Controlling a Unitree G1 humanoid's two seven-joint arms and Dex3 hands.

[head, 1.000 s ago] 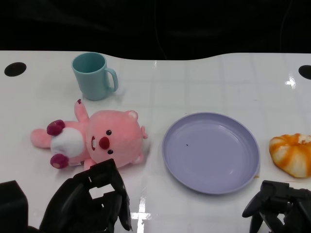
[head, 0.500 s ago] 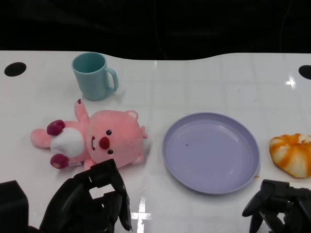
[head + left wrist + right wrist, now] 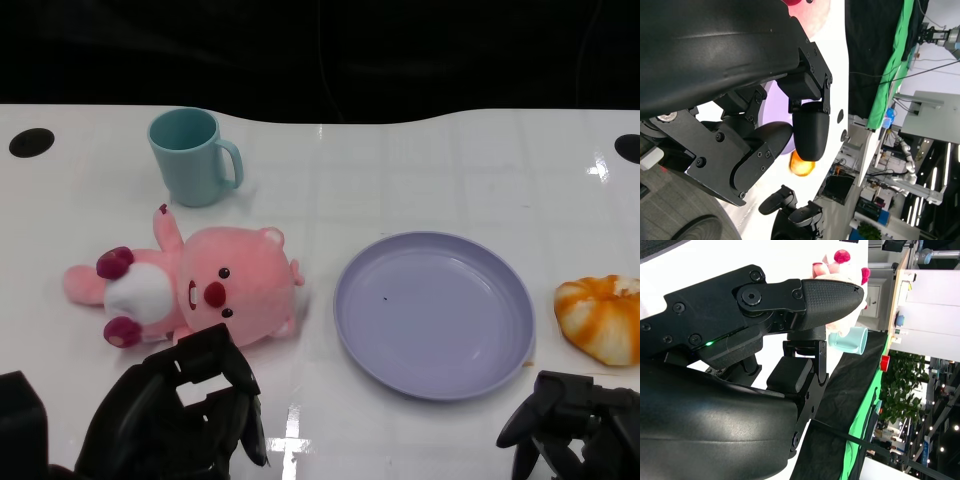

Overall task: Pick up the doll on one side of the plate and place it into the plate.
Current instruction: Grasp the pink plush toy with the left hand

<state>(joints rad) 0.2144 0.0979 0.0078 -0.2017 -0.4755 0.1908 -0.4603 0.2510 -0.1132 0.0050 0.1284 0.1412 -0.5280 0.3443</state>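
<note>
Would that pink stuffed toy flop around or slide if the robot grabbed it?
The pink doll looks plush, so it likely squashes and its limbs droop when lifted. Lying flat on the glossy white table, it might slide if nudged, but seems unlikely to roll.

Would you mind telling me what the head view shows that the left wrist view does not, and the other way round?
Of the two, only the head view shows the teal mug, the pink doll's face, and the whole purple plate lying bare. The left wrist view instead shows the room beyond the table: a green cloth and equipment. Both show the left hand, the right hand, part of the doll, the plate and the orange bun.
</note>
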